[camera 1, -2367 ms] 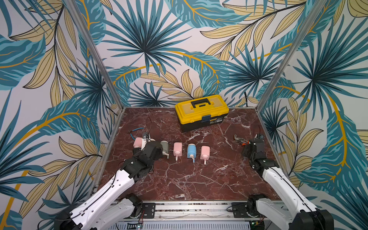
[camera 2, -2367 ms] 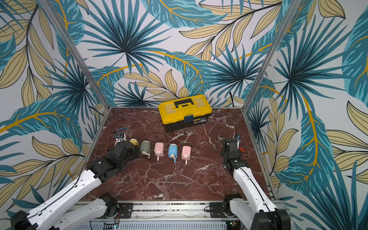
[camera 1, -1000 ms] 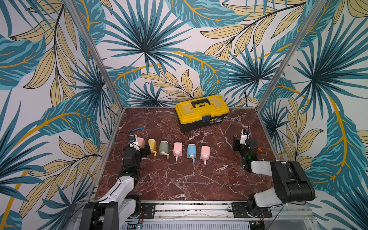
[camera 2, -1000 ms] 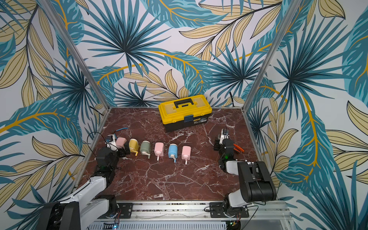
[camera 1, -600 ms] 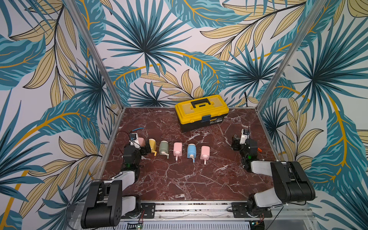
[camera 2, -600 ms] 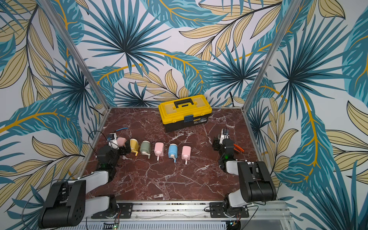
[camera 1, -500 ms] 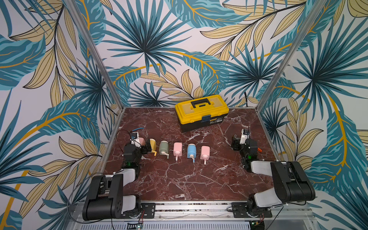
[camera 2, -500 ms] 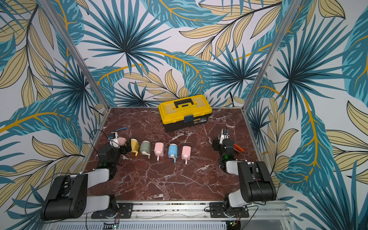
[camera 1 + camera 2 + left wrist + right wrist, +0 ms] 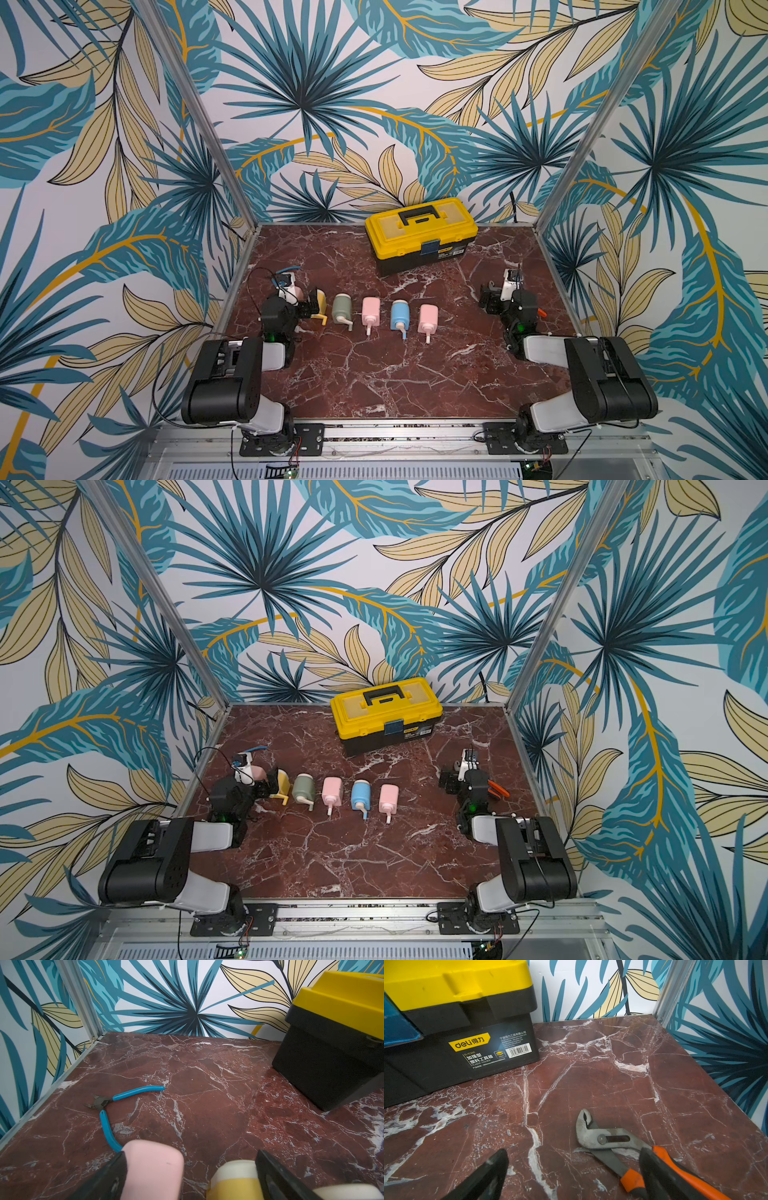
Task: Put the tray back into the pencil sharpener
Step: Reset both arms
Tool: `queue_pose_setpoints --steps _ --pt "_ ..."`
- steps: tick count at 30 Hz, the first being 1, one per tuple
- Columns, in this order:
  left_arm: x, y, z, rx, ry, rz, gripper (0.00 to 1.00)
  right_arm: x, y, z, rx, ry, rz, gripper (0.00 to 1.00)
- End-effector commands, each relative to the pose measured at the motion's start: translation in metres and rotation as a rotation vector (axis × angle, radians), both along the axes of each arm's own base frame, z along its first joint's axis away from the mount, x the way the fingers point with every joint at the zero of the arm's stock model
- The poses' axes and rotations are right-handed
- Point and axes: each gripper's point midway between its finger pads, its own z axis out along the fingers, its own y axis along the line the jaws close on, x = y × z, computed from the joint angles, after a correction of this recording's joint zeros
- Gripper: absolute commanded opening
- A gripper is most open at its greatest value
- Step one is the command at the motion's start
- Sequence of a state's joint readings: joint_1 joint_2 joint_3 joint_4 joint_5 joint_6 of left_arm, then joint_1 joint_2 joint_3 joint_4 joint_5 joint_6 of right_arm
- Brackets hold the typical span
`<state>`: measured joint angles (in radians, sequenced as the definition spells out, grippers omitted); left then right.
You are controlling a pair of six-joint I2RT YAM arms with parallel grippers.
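Observation:
Several pencil sharpeners lie in a row across the table in both top views: pink, yellow, green, pink, blue and pink. No loose tray shows apart from them. My left gripper is open and low at the row's left end. The end pink sharpener and the yellow one sit between its fingers, ungripped. My right gripper is open and empty at the right side.
A yellow and black toolbox stands at the back middle. Blue-handled cutters lie beyond the left gripper. Orange-handled pliers lie under the right gripper's finger. Metal frame posts and walls close in both sides.
The right gripper has opened wide. The left arm has folded back onto its base while its gripper stayed at the row's left end. The sharpeners have not moved.

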<state>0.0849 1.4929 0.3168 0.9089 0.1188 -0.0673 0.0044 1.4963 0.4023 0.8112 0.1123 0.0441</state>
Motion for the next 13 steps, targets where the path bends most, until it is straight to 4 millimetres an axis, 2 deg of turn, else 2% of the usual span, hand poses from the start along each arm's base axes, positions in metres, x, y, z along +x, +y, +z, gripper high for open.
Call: queue_pose_setpoints --steps 1,10,13 --pt "0.006 0.006 0.01 0.009 -0.032 0.019 1.0 0.003 -0.003 0.008 -0.009 -0.023 -0.014 0.99" --pt "0.008 0.009 0.009 0.004 -0.028 0.042 1.0 0.005 -0.003 0.007 -0.012 -0.009 -0.013 1.0" --pt "0.009 0.017 0.009 -0.004 -0.024 0.086 1.0 0.004 -0.002 0.007 -0.014 -0.013 -0.012 1.0"
